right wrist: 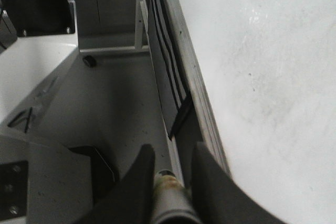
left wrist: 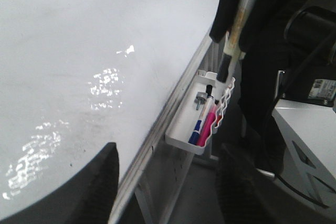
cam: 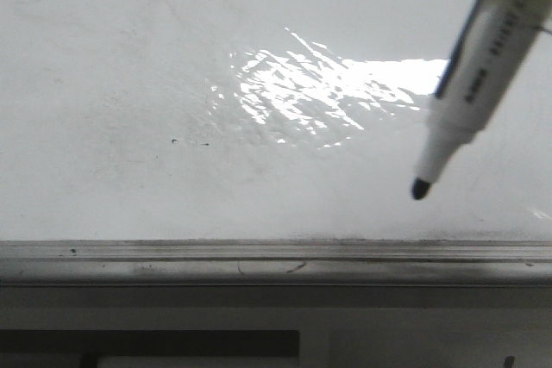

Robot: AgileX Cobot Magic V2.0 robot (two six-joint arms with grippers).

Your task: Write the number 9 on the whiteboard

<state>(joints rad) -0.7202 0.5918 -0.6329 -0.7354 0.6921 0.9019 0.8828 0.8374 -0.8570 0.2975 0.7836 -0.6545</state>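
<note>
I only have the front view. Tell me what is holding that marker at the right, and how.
Observer: The right hand is shut on the marker, with the barrel's end clamped between its two fingers.
Operator: Report the left hand.
Observer: The left hand is open and empty, over the edge of the whiteboard.
Operator: Look for spare markers.
Observer: A white tray hangs on the board's edge, holding a blue pen and a pink pen.
</note>
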